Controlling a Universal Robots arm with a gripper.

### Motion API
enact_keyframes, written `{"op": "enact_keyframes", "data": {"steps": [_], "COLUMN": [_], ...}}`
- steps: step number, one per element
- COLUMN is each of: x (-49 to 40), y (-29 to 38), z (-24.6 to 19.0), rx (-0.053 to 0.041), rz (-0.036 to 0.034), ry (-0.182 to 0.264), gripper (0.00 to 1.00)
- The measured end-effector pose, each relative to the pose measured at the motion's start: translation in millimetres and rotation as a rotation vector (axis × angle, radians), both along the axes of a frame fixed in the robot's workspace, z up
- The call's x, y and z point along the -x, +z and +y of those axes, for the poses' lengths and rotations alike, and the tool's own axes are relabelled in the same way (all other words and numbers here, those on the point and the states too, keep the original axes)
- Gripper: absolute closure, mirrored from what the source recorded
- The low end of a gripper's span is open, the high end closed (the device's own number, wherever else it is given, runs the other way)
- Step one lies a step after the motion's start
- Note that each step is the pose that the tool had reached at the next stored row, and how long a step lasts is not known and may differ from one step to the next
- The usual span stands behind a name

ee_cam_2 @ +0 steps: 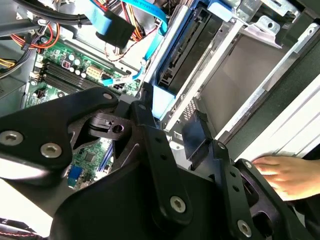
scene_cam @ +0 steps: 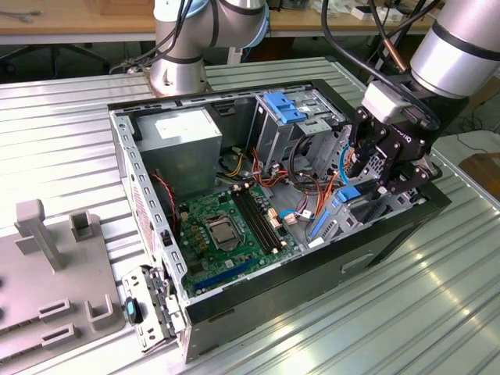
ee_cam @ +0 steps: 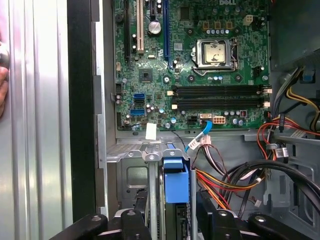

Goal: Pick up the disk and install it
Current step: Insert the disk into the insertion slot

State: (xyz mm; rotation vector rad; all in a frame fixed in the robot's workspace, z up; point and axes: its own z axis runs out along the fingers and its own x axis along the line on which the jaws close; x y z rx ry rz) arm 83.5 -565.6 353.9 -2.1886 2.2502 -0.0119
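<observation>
The flat dark disk with blue rails (ee_cam: 176, 186) stands on edge in the grey metal bay (ee_cam: 129, 176), right under the black robot gripper (scene_cam: 369, 178). I cannot tell if the gripper squeezes it.

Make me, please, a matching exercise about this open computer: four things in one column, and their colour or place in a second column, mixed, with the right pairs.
Things:
1. disk
2. motherboard
3. power-supply box
4. person's hand

Descriptions:
a. grey, with a white label
b. outside the case, on the ribbed table
c. green
d. dark, with blue rails

Pairs: 1-d, 2-c, 3-a, 4-b.
</observation>
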Motion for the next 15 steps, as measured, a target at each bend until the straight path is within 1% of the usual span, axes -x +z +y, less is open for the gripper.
{"op": "enact_keyframes", "data": {"steps": [7,8,9,10,11,13,14,15], "x": [0.0,0.0,0.0,0.0,0.0,0.0,0.0,0.0], "y": [-0.4,-0.5,-0.5,-0.5,-0.6,-0.7,-0.7,-0.7], "z": [0.0,0.0,0.0,0.0,0.0,0.0,0.0,0.0], "rx": [0.0000,0.0000,0.0000,0.0000,0.0000,0.0000,-0.0001,0.0000], "rz": [0.0000,0.0000,0.0000,0.0000,0.0000,0.0000,0.0000,0.0000], "ry": [0.000,0.000,0.000,0.000,0.000,0.000,0.000,0.000], "gripper": [0.49,0.58,0.58,0.64,0.64,0.76,0.76,0.82]}}
